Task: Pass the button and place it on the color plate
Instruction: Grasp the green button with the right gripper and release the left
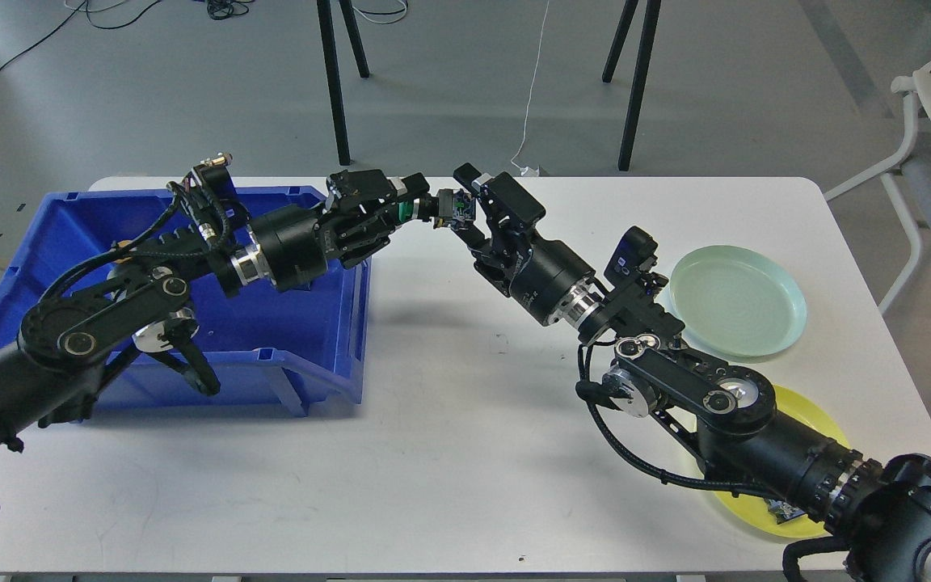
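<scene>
Over the white desk, the two arms are meeting above its far middle. The left tool is reaching rightward out past the blue bin, its fingers closing on a small green button held at their tips. The right tool is angling up and leftward to the same spot, its fingers standing apart around a small dark piece between them; that piece belongs to the button. The bin is sitting at the desk's left, and the left arm is hiding much of its inside; a small yellow item shows beside the arm. At the right, a pale green plate is lying empty, and a yellow plate nearer the front edge is sitting partly under the right arm, carrying a small dark item on its front part.
</scene>
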